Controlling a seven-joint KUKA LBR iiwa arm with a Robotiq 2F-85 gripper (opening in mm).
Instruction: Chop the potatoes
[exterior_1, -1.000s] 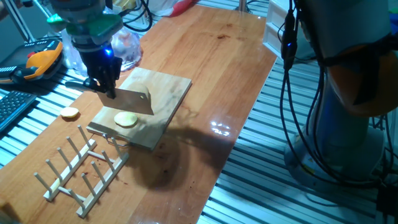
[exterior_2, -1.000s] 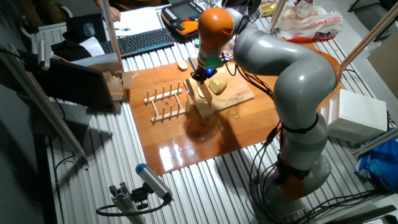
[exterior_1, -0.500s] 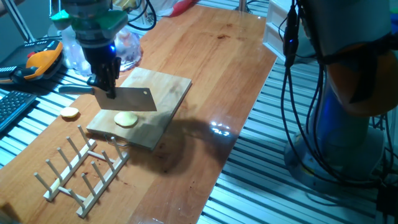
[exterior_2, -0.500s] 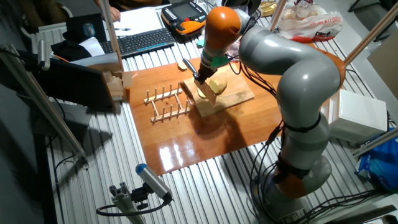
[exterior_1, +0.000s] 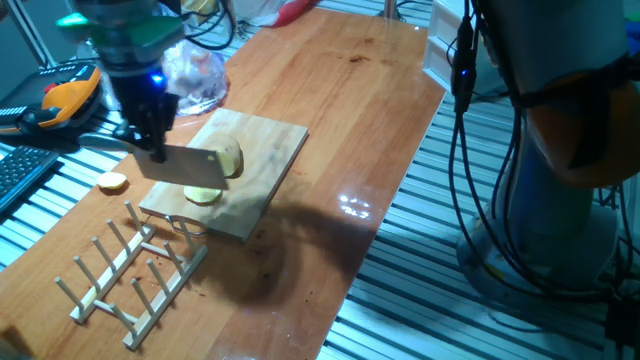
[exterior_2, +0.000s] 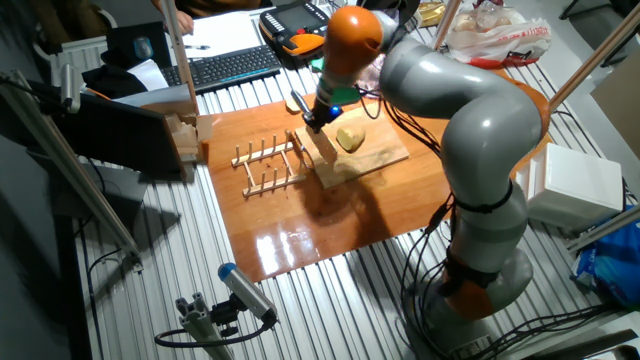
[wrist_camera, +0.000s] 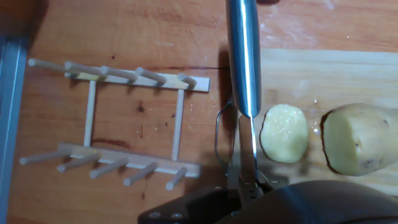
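Note:
The potato lies on the wooden cutting board (exterior_1: 268, 140), cut in two. The larger tan piece (exterior_1: 231, 159) sits behind the blade and a pale cut piece (exterior_1: 203, 194) lies nearer the board's front end. My gripper (exterior_1: 152, 140) is shut on the blade of a cleaver (exterior_1: 185, 166), held over the board's left end, just left of the potato. In the hand view the blade (wrist_camera: 242, 62) shows edge-on, left of the cut piece (wrist_camera: 283, 133) and the larger piece (wrist_camera: 356, 138). The other fixed view shows the gripper (exterior_2: 320, 112) beside the potato (exterior_2: 349, 137).
A wooden peg rack (exterior_1: 130, 265) lies just in front of the board. A small orange-yellow slice (exterior_1: 112, 182) lies on the table left of the board. A clear plastic bag (exterior_1: 195, 75) and an orange handheld unit (exterior_1: 65, 95) sit behind.
My gripper has carried the cleaver leftward off the potato, toward the board's left end. The larger potato piece now shows behind the blade.

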